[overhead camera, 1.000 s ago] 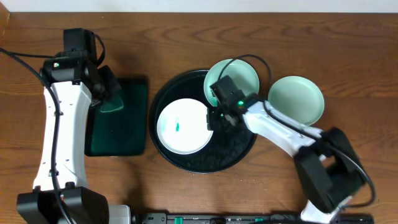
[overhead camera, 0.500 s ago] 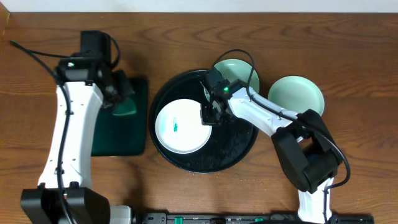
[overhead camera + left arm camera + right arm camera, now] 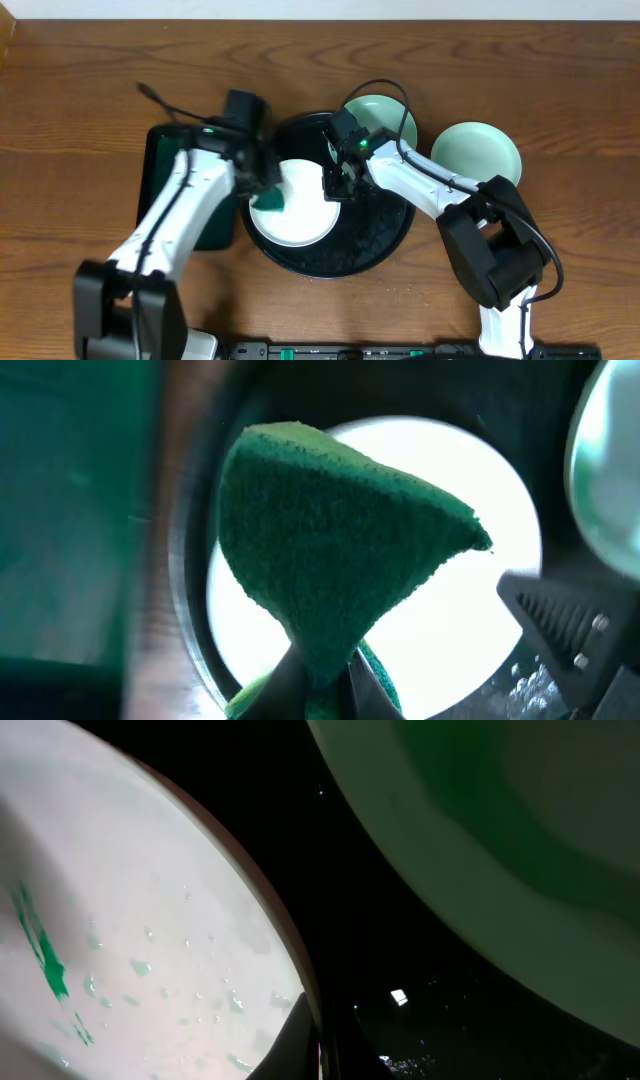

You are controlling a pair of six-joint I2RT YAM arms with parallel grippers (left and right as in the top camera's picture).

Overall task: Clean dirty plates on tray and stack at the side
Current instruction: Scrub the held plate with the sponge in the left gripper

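Dark wood desk (image 3: 80, 80); black tray (image 3: 372, 245) central. Dirty plate (image 3: 305, 215) on tray's left half: stiff, wet, likely slippery, rim best hold. Right end effector (image 3: 337, 187) pinches its right rim. Left end effector (image 3: 262, 188) clamps soft sponge (image 3: 330, 550) above it. Second plate (image 3: 390, 118) crowds tray's far-right rim; desk beyond tray only partly free.

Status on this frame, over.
Left gripper shut on sponge, over dirty plate. Right gripper pinching that plate's rim on tray. Nothing in the way.
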